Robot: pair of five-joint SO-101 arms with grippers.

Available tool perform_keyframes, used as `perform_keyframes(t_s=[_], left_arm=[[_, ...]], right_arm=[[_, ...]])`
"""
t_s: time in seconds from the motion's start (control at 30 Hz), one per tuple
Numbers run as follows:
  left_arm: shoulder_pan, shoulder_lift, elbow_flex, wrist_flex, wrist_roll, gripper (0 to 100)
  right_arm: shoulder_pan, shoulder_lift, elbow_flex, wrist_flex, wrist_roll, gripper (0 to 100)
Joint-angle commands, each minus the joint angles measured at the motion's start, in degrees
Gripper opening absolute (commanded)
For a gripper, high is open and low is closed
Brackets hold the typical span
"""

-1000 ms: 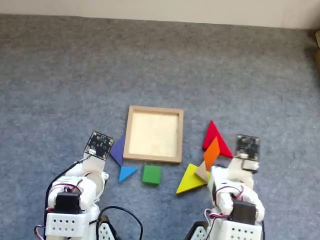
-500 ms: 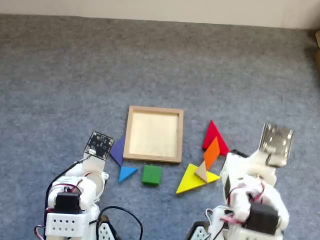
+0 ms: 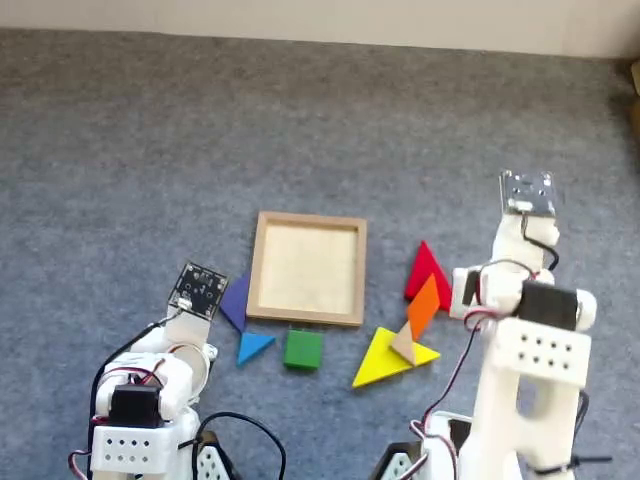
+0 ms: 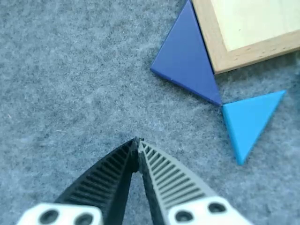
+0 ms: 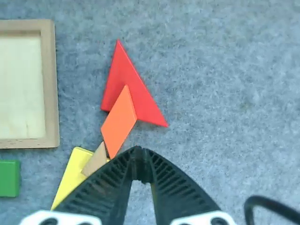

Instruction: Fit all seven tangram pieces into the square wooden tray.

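**Overhead and wrist views of the tangram set.** The square wooden tray [image 3: 307, 219] lies flat at the middle of the grey carpet [image 3: 140, 150] with nothing in its well; we count all seven pieces outside it. To its right, the red triangle [image 3: 428, 265], orange parallelogram [image 3: 424, 303], tan triangle [image 3: 404, 345] and yellow triangle [image 3: 383, 362] form an overlapping chain. In it the orange piece rests partly on the red one and the tan one on the yellow. On the tray's near side lie the green square [image 3: 303, 349] and the light blue triangle [image 3: 253, 345], while the dark blue triangle [image 3: 236, 298] touches the tray's left rim. The left gripper [image 4: 138, 143] sits close over the carpet, near and left of the dark blue triangle, its jaws pressed together on nothing. The right gripper [image 5: 136, 151] hangs well above the near end of the orange piece, likewise closed and empty. We judge the pieces to be thin, rigid, light and smooth-painted, so liable to slide when nudged. Each is best pinched across two opposite edges near its middle, and the topmost piece of the chain taken first. The carpet's pile should yield a little under a fingertip and damp any sliding. A pale wall [image 3: 320, 20] bounds the carpet on the far side.
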Motion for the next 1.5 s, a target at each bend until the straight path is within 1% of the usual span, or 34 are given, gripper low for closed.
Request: perform_keyframes(t_s=[0.0,0.07,0.2,0.3,0.37,0.43,0.7,0.9,1.1,1.27,1.47], left_arm=[[-0.48,-2.86,1.10,0.26,-0.70,1],[-0.48,-2.86,1.10,0.26,-0.70,1],[-0.48,-2.86,1.10,0.26,-0.70,1],[-0.48,-2.86,1.10,0.26,-0.70,1],[-0.48,-2.86,1.10,0.26,-0.70,1],[-0.48,-2.86,1.10,0.26,-0.70,1],[-0.48,-2.86,1.10,0.26,-0.70,1],[-0.48,-2.86,1.10,0.26,-0.70,1],[-0.48,-2.86,1.10,0.26,-0.70,1],[-0.48,-2.86,1.10,0.26,-0.70,1],[-0.48,-2.86,1.10,0.26,-0.70,1]], right_arm=[[-4.18,5.23,-3.47,-4.09,0.44,0.6],[-7.78,8.84,-3.82,-4.26,-0.53,0.6],[-13.67,15.34,-4.00,-4.79,-8.18,2.0],[-16.66,19.38,-4.00,-6.55,-14.95,11.8],[-17.36,22.20,-4.00,-8.04,-18.73,19.3],[-17.36,24.92,-4.00,-9.45,-20.66,23.0],[-17.27,32.84,-4.00,-16.04,-25.76,23.1],[-17.27,36.88,-4.00,-16.48,-26.11,22.4],[-16.66,37.93,-4.00,-16.84,-25.76,11.8],[-13.32,37.58,-4.00,-16.84,-25.58,7.3],[-12.26,37.41,-4.00,-16.40,-18.64,1.9]])
